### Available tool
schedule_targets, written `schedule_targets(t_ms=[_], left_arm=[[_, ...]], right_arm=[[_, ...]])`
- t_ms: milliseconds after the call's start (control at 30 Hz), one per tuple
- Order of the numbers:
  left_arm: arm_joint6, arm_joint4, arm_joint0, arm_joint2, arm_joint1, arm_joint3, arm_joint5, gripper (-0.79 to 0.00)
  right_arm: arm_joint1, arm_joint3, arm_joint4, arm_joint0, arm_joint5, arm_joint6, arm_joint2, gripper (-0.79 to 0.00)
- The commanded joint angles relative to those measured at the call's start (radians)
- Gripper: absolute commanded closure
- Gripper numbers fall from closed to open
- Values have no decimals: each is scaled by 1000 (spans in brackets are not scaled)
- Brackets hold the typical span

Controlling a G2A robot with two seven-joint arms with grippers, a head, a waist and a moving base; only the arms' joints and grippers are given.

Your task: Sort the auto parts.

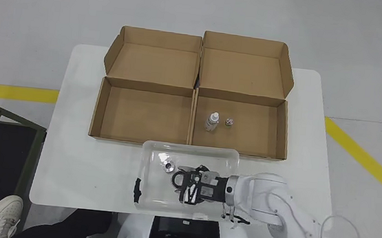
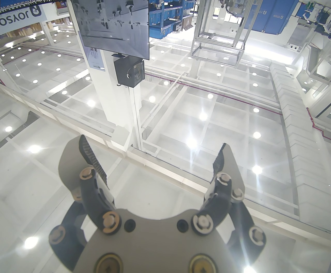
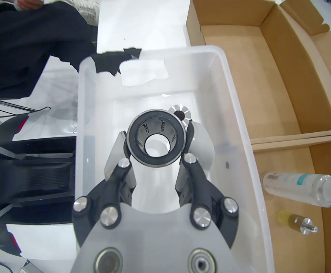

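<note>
Steel bearing (image 3: 158, 115) | clamped in right hand (image 3: 157, 134) | above plastic bin (image 3: 228, 77), off walls

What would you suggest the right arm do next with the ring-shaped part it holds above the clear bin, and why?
Probably lift it straight up. The right pincer is shut on the black sleeve bearing above the clear bin, with a small metal ring inside it; rising first should clear the walls before carrying it towards the cardboard boxes.

Right gripper (image 3: 158, 138) fingers clamp a bearing (image 3: 138, 155); left gripper (image 2: 152, 141) fingers spread, upturned.
</note>
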Motion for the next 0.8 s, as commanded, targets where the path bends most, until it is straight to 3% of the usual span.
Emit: schedule_targets(t_ms=[0,767], left_arm=[[0,0,0,0,0,0,0,-785],[0,0,0,0,0,0,0,-785]], right_arm=[[1,-9,22,0,-9,-1,4,0],[-19,-28,349,94,80,-133,36,0]])
